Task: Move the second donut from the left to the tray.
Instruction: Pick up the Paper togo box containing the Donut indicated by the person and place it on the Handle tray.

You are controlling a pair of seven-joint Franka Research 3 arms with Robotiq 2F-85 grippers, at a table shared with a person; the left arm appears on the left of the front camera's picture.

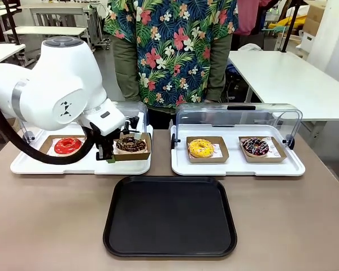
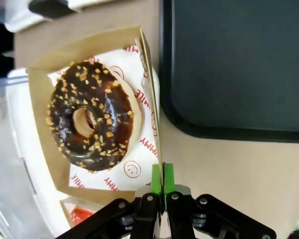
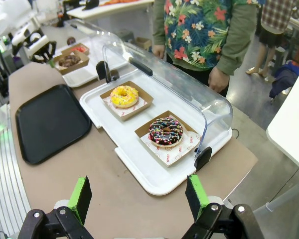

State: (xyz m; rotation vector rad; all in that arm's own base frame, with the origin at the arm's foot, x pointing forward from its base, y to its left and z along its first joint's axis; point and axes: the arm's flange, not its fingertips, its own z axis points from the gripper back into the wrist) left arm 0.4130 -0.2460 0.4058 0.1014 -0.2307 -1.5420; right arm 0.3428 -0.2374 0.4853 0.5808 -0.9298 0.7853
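where the left end effector [image 2: 162, 181] pinches, the cardboard tray's [image 2: 150, 107] wall is visible.

Robot lab, white worktables [image 1: 288, 79], lidded display trays [image 1: 237, 164]

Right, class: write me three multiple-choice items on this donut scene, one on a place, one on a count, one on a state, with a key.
1. Where does the chocolate nut-speckled donut sit?
A. on the black tray
B. in its brown cardboard tray
C. bare on the table

2. How many donuts lie on the white display trays?
A. two
B. three
C. four

3. What is the left gripper doing?
A. pinching the cardboard tray's wall
B. hanging open
C. gripping the donut

Key: B, the cardboard tray surrounds it while the black tray holds nothing; B, red, yellow and sprinkled; A, green pads closed on the thin wall.
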